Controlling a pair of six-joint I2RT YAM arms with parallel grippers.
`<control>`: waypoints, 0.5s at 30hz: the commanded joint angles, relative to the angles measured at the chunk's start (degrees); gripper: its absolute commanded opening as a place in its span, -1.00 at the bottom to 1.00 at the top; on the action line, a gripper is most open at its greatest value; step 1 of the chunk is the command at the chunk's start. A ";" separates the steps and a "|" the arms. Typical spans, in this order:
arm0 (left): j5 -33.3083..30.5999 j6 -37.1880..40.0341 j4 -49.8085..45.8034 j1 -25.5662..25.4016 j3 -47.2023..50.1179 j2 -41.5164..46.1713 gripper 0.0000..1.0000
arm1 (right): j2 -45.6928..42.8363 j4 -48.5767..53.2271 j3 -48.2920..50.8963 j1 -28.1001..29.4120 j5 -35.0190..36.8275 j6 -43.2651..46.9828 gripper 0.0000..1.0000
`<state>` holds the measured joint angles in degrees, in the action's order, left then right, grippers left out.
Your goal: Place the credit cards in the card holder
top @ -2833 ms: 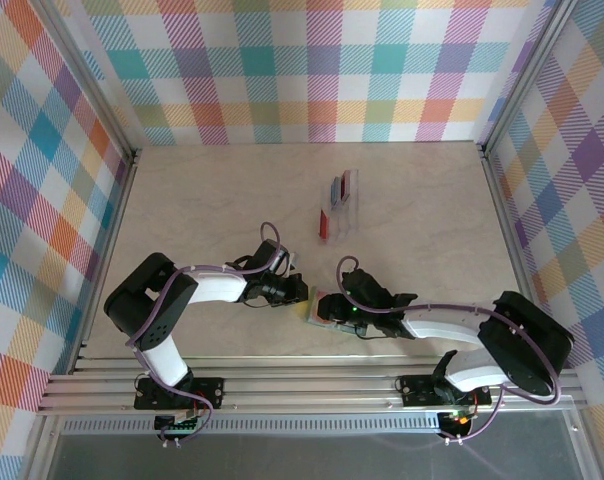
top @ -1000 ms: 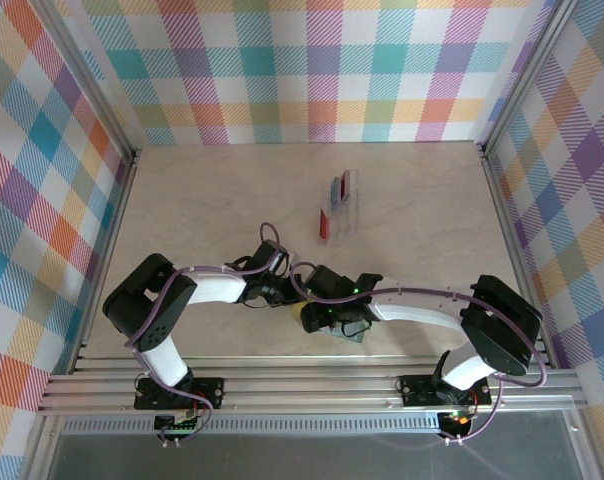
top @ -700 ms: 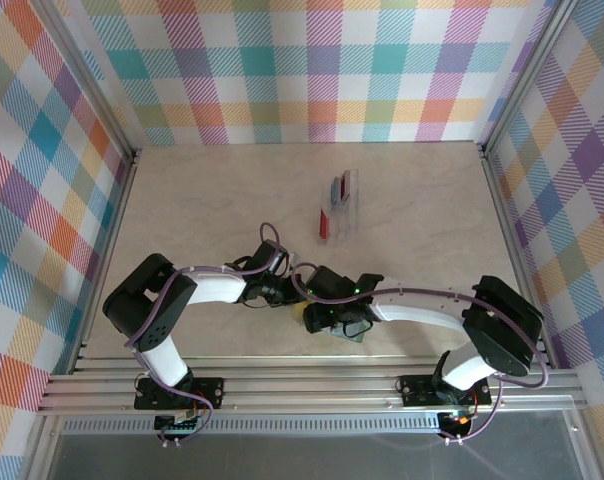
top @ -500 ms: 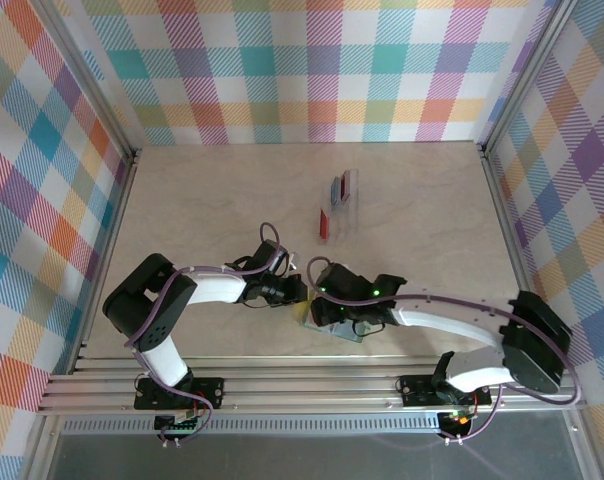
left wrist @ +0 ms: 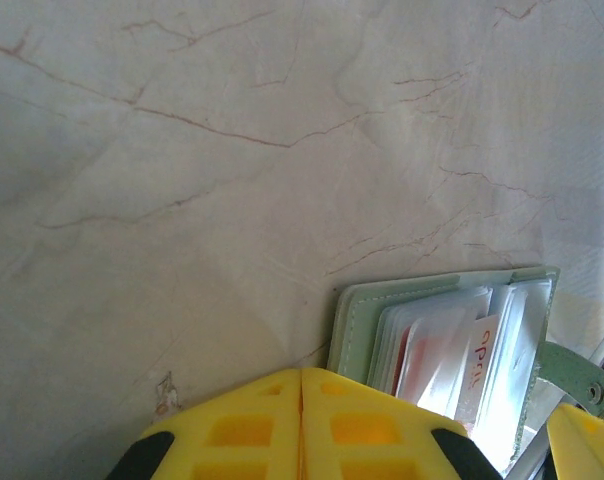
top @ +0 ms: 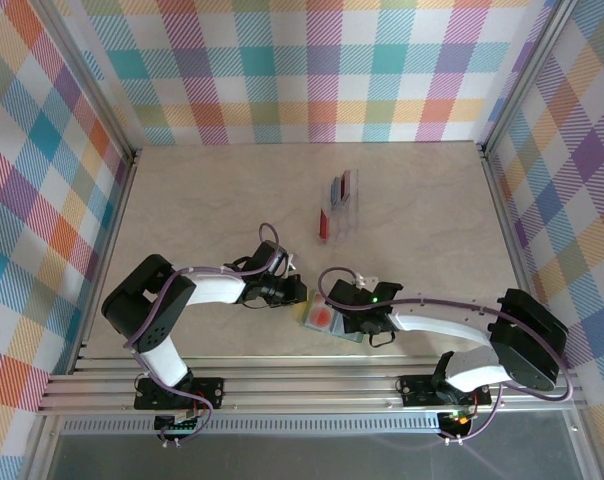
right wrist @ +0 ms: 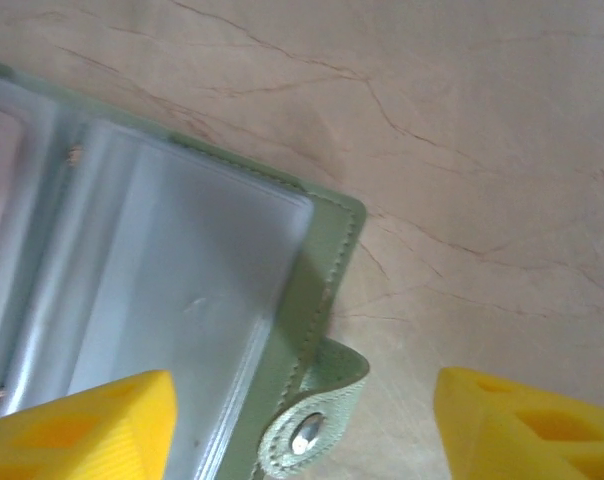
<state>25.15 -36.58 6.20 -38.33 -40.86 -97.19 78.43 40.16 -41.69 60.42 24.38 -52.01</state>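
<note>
**Top view:** You are looking at the card holder lying open and flat on the table, with a pale card bearing an orange-red mark showing inside it. The left gripper is sitting at the holder's far-left corner and the right gripper at its right edge. The clear rack is standing well beyond the holder, almost straight toward the far wall. It is holding a red card and further cards on edge, their long axes running away from the holder. The left gripper is looking slightly nearer that rack. How many cards are standing at the rack's far end is too small to tell.

**Left wrist:** The 2 yellow fingers are clenching together with nothing between them. The holder is lying just beyond their tips, to the right. Whether they are touching it is unclear. The frame is cutting off its lower corner.

**Right wrist:** The jaws are standing apart, released, with the holder's corner and clasp tab lying between them. One finger is overlapping the clear pockets; contact is unclear.
</note>
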 commanded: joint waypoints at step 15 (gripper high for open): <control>-2.51 0.50 -4.41 -0.36 5.24 -0.62 -0.82 | -1.93 -0.72 -4.24 0.32 4.68 3.84 -1.00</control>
<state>25.02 -36.60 9.21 -38.41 -38.85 -96.62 78.54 40.82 -42.41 60.42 27.11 -51.96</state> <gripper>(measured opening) 0.091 0.051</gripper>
